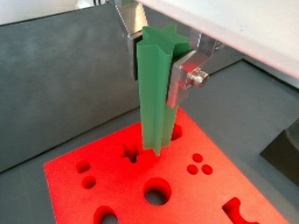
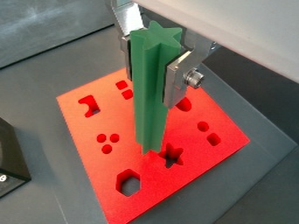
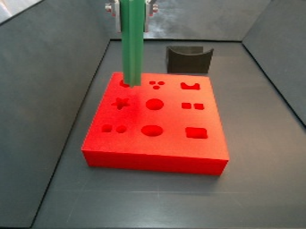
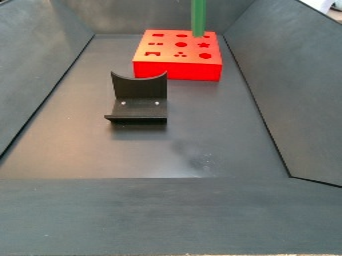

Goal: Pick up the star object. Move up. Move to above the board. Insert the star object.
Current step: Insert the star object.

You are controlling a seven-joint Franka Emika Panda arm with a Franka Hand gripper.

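dark grey floor (image 4: pixel 201 140) inside grey walls, red board (image 3: pixel 156 134) on it, dark holder (image 4: pixel 136 98) well apart, gripper (image 2: pixel 158 66) clamped on upright green star object (image 2: pixel 149 87), tip over the board beside its star recess (image 2: pixel 173 156)

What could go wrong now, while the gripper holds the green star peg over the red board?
1. The star object, clamped in the gripper, has its lower end beside the star recess, not in it; pressing down could jam it on the board.
2. Its points may not match the recess, so it could bind.
3. The grip is near the top only, so a side push may tilt the peg.
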